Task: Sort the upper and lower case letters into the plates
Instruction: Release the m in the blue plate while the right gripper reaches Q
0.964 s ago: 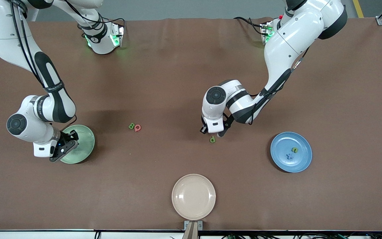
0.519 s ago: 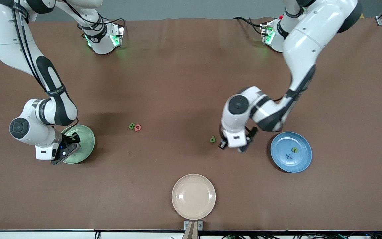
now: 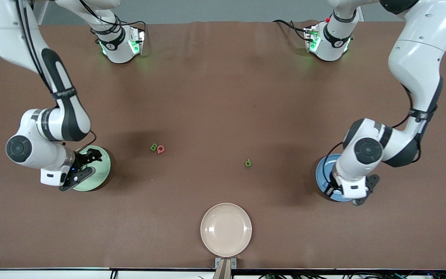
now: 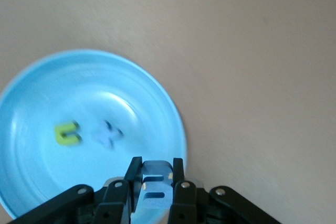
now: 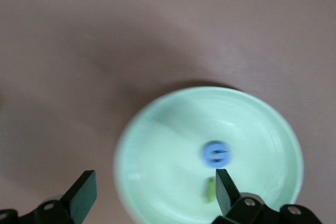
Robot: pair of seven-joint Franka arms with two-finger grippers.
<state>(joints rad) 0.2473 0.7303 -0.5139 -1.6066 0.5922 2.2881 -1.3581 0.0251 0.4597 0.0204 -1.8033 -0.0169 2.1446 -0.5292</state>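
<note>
**Two arms over two plates**

Front view first, going across from the right arm's end of the table. The right gripper [image 3: 81, 167] hangs over the green plate [image 3: 100, 175], and its two fingers are spread wide apart with nothing between them. The right wrist view shows the same green plate [image 5: 157, 156] from above. Inside it sit a round blue letter [image 5: 216, 153] and a small green letter [image 5: 210, 190], close together.

Next, on the bare brown table [image 3: 223, 97], come a green letter B [image 3: 153, 147] and a red letter Q [image 3: 161, 149]. They touch each other. Then, well apart from them and toward the left arm's end, a small green letter [image 3: 248, 163] lies alone. It looks like a small p or d, but which one is hard to say.

A cream plate [image 3: 226, 229] sits nearest the front camera, near the middle of the table edge.

Last comes the blue plate [image 3: 322, 176], mostly hidden by the left arm. The left gripper [image 3: 356, 195] is over it. In the left wrist view its fingers [image 4: 132, 174] are pressed on a pale blue letter piece [image 4: 156, 187]. In the blue plate [image 4: 157, 103] lie a yellow-green letter [image 4: 67, 133] and a blue letter [image 4: 107, 135], side by side.
</note>
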